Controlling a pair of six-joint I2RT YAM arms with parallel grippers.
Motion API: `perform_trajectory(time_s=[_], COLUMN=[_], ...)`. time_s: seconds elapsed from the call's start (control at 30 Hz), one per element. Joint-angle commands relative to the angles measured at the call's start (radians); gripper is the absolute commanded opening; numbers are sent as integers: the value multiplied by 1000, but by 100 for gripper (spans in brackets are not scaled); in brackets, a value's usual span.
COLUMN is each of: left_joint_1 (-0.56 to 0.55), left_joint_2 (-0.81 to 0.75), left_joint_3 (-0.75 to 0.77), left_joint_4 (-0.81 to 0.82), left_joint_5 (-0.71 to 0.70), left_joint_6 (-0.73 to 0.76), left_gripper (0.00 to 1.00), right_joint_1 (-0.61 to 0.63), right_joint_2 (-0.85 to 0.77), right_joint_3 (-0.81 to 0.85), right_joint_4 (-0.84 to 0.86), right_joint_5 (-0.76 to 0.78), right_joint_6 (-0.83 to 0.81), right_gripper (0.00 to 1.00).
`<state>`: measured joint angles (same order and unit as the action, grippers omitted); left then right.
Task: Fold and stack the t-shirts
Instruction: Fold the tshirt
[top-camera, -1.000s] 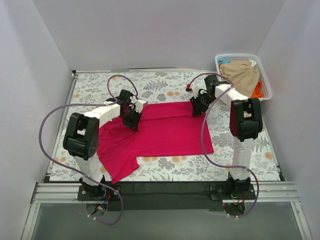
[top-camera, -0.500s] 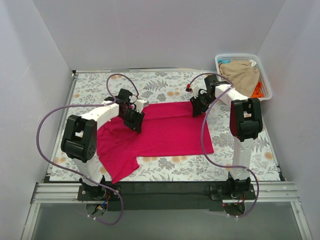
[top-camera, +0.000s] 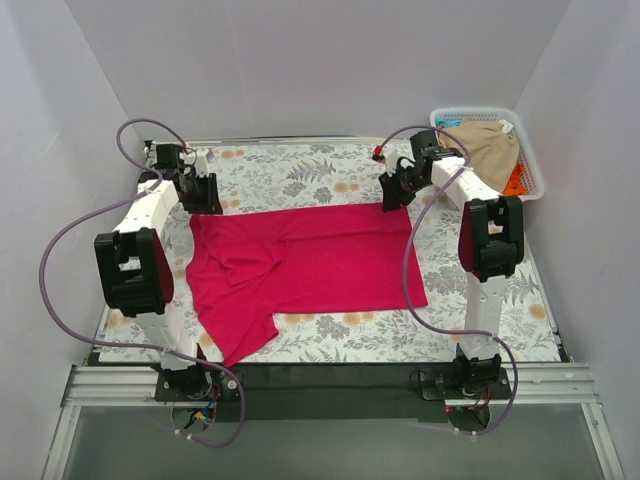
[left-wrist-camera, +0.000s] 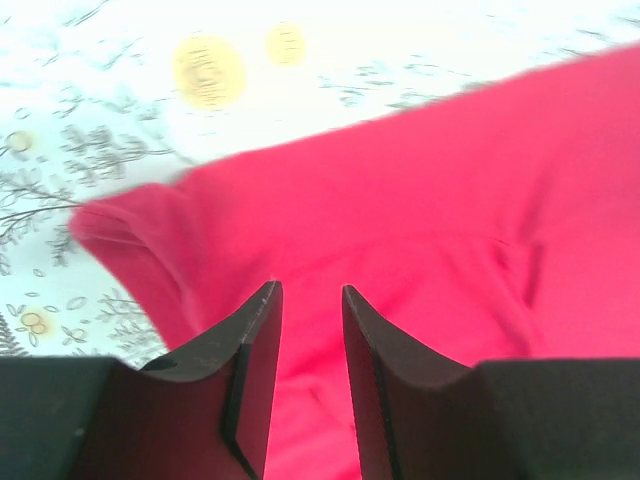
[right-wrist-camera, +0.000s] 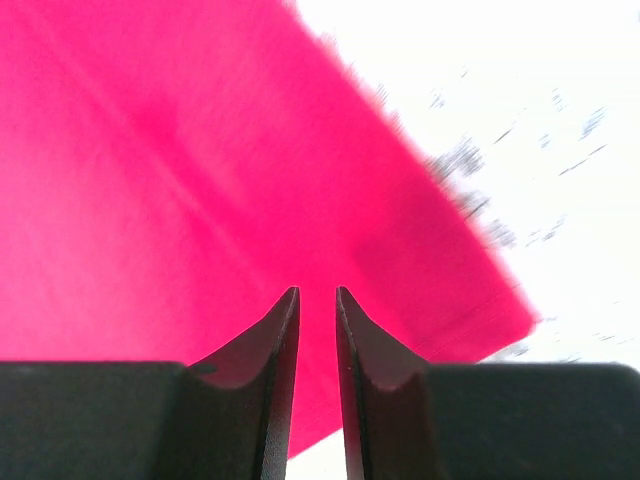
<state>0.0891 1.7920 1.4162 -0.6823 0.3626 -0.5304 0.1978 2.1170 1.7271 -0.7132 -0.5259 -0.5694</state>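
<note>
The crimson-pink t-shirt (top-camera: 310, 260) lies spread flat on the floral table, one sleeve hanging toward the near left. My left gripper (top-camera: 201, 193) hovers at the shirt's far left corner. In the left wrist view its jaws (left-wrist-camera: 307, 288) stand a little apart and empty above the cloth (left-wrist-camera: 420, 180). My right gripper (top-camera: 393, 193) hovers at the shirt's far right corner. In the right wrist view its jaws (right-wrist-camera: 317, 290) stand narrowly apart with nothing between them, over the hem (right-wrist-camera: 150, 150). A tan-beige shirt (top-camera: 485, 148) and an orange one (top-camera: 515, 181) lie in the basket.
The white lattice basket (top-camera: 475, 112) stands at the far right corner, just behind the right arm. The floral tablecloth (top-camera: 310, 175) shows beyond the shirt. White walls enclose the left, back and right sides.
My left gripper moved from the shirt's middle out to the far left. The shirt's left edge is still in about the same place. My right gripper rose slightly toward the back.
</note>
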Motion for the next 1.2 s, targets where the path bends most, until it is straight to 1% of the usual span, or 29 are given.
perform_trajectory(time_s=[0.0,0.17,0.3,0.47,0.5,0.6,0.63,0.7,0.8,0.87,0.93,0.97,1.0,1.03,1.07,1.1,1.13,1.17], left_joint_1=[26,38,38,37,37,38,38,38,37,38,40,38,40,38,38,38,38,40], left_joint_2=[91,165,237,354,372,449,464,492,506,507,486,474,455,429,375,336,302,227], left_joint_3=[38,56,84,174,222,303,352,381,431,472,498,526,535,540,535,524,511,495], left_joint_4=[4,1,9,9,9,1,0,18,36,36,30,23,9,4,0,-13,-22,-28], left_joint_5=[-119,-230,-286,-249,-249,-258,-254,-254,-209,-140,-82,-18,14,50,79,137,160,183], left_joint_6=[-66,-74,-71,-56,-53,-57,-65,-69,-62,-56,-46,-39,-17,-4,9,38,53,67], left_gripper=[30,28,27,27,26,26,25,25,28,31,34,35,37,38,41,42,48,50], right_joint_1=[5,11,14,12,11,6,2,0,0,0,0,-1,0,0,-1,-1,2,0], right_joint_2=[49,89,103,138,146,178,188,215,239,245,235,198,170,138,62,19,-23,-105], right_joint_3=[72,52,-6,-11,-3,43,58,104,158,193,206,201,177,151,125,61,30,0], right_joint_4=[35,66,101,104,104,109,110,113,119,123,118,116,113,107,109,107,109,104], right_joint_5=[7,67,128,197,208,247,253,262,265,273,258,233,213,196,164,150,138,118], right_joint_6=[49,74,111,140,141,155,160,160,155,154,146,143,123,112,100,85,59,48], right_gripper=[24,24,23,22,22,22,22,23,24,25,28,29,36,40,44,56,60,63])
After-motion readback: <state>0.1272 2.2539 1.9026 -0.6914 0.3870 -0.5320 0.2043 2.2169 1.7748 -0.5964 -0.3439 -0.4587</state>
